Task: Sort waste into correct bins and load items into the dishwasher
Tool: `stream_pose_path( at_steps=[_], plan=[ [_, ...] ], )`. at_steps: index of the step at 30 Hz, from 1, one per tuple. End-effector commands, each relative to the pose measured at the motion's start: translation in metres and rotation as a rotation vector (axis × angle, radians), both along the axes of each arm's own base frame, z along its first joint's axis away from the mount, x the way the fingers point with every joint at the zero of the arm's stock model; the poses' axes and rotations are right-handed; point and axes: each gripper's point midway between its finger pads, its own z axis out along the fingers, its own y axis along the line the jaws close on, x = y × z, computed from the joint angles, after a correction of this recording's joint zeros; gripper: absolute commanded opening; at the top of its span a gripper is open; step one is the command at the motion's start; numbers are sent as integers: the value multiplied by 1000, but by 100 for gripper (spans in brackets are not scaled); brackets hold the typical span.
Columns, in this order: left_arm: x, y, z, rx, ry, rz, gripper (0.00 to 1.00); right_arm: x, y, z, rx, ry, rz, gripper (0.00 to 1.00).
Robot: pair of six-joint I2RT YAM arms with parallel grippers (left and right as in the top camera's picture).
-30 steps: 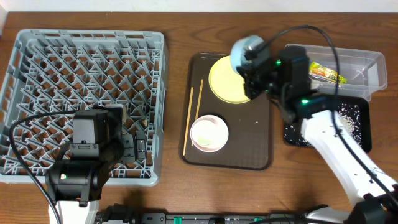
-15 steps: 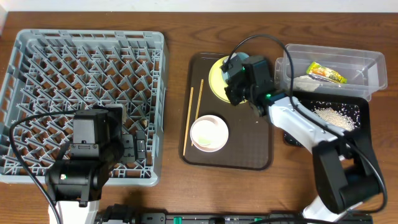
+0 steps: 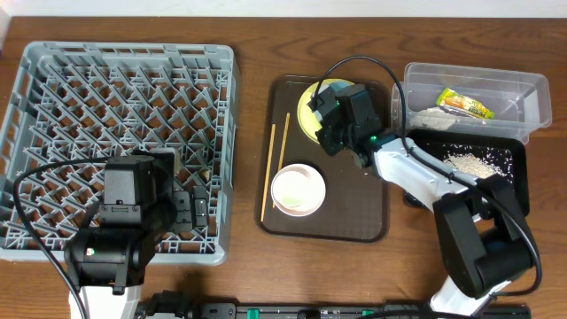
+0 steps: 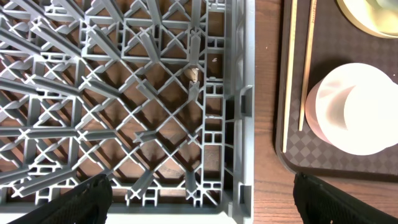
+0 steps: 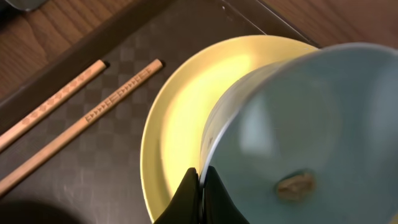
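Observation:
My right gripper is shut on the rim of a light blue cup, which has a small brown scrap inside. It holds the cup over the yellow plate at the back of the brown tray. From overhead, the right gripper hides most of the cup and plate. A whitish bowl and two wooden chopsticks lie on the tray. My left gripper is open and empty above the front right corner of the grey dish rack.
A clear bin at the back right holds a yellow-green wrapper. A black bin with white rice grains stands in front of it. Bare wooden table shows between the rack and the tray.
My right gripper has come lower with the blue cup, over the yellow plate. The left arm has not moved.

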Motion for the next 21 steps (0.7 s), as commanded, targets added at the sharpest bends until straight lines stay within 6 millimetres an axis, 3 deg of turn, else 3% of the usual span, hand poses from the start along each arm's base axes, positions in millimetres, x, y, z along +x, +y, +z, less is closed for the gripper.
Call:
stream_pose_path(
  at_steps=[1,4,7,16,21],
  plan=[
    [2,-1,7,-13,-17,-1,95,4,-5,51,84,-52,-99,1],
    [2,-1,7,-13,-17,0,95,3,-21,79,195,-26,-215,1],
    [2,-1,7,-13,-18,0,95,-10,-28,101,303,33,-208,1],
    [2,-1,7,-13,-18,-1,95,-41,-76,108,580,357,-274,1],
    [2,-1,7,-13,-18,0,95,-44,-106,129,772,412,-235,1]
  ],
)
